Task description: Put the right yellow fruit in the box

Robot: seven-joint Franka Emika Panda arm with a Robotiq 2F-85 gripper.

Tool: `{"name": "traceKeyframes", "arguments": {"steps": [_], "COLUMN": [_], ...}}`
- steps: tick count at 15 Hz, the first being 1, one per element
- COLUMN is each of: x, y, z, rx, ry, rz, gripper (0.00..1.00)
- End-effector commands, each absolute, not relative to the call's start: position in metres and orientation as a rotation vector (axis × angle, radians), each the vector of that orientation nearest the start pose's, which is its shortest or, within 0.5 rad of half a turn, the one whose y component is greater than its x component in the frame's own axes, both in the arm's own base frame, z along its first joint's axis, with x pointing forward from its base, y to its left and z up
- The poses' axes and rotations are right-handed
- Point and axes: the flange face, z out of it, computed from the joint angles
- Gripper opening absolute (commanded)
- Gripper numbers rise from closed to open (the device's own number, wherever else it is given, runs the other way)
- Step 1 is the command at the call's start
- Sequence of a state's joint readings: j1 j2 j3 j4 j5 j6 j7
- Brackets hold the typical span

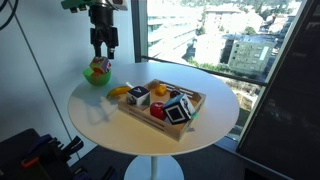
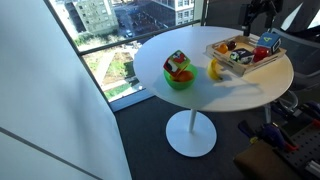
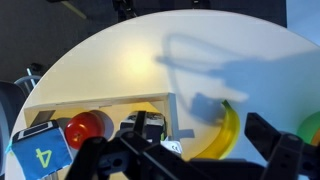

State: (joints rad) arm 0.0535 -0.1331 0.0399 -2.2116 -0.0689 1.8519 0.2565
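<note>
The light-wood box [image 1: 195,100] stands on the round white table and shows in both exterior views [image 2: 268,60] and at the left of the wrist view [image 3: 110,103]. A small roundish yellow-orange fruit [image 1: 138,93] lies inside its end nearest the banana, and also shows in an exterior view [image 2: 233,45]. It is hidden in the wrist view. A longer, paler banana [image 1: 120,92] [image 2: 214,69] [image 3: 225,130] lies on the table just outside the box. My gripper [image 1: 103,50] [image 3: 200,160] hangs high above the table, open and empty.
A green bowl [image 1: 97,75] [image 2: 180,78] [image 3: 312,125] with toys stands near the table edge beyond the banana. The box also holds a red fruit [image 3: 88,127], a blue cube marked 4 [image 3: 40,155] and a tagged cube. A large window is behind the table.
</note>
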Motion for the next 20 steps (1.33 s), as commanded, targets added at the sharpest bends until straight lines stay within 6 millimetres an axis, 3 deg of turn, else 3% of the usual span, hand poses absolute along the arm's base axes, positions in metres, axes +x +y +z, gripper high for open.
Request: {"name": "traceKeyframes", "arguments": {"steps": [1,9,20], "x": [0.457,0.438,0.442], "y": [0.040,0.040,0.040], "z": [0.437,0.455,0.450], "rx": [-3.211,-3.199,-3.218], "ry": [0.140,0.136,0.140], "rz": [0.255,0.109,0.119], "gripper": [1.00,1.00,1.00]}}
